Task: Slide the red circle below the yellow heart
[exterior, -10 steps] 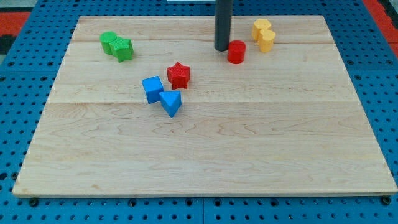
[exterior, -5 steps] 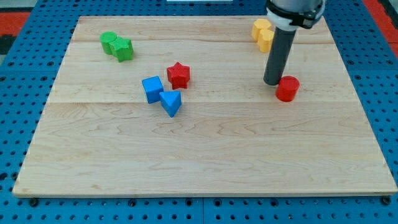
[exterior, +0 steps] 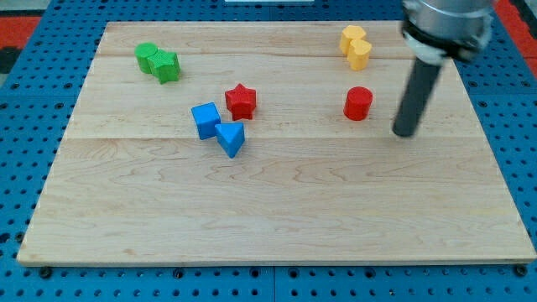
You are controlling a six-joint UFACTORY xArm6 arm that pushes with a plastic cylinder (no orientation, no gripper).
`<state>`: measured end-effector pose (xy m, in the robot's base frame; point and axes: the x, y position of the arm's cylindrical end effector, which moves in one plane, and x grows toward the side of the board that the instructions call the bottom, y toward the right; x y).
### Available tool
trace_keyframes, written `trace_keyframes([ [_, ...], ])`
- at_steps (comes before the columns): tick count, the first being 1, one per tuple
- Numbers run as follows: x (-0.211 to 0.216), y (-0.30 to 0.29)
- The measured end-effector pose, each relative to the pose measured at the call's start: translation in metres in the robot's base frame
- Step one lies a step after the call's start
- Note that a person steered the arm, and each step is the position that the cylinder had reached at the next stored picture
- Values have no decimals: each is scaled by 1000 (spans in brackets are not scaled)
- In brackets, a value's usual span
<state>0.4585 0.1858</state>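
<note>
The red circle (exterior: 357, 103) is a short red cylinder standing on the wooden board (exterior: 277, 218), right of centre. Two yellow blocks touch each other near the view's top; the lower one (exterior: 360, 54) looks like the yellow heart, the upper one (exterior: 352, 37) has a shape I cannot make out. The red circle sits below the yellow pair with a gap between them. My tip (exterior: 405, 132) rests on the board to the right of the red circle and slightly lower, not touching it.
A red star (exterior: 241, 101) sits left of centre. A blue cube (exterior: 205, 120) and a blue triangular block (exterior: 231, 137) touch below-left of it. Two green blocks (exterior: 157, 61) sit at the view's top left. Blue pegboard surrounds the board.
The red circle went from top centre down and right, then back left and up a little. My tip moved from the circle's left side to its right side.
</note>
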Motion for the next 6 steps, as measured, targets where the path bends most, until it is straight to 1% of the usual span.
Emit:
trace_keyframes([
  [1,1,-29],
  [4,-57,-82],
  [6,-88,-70],
])
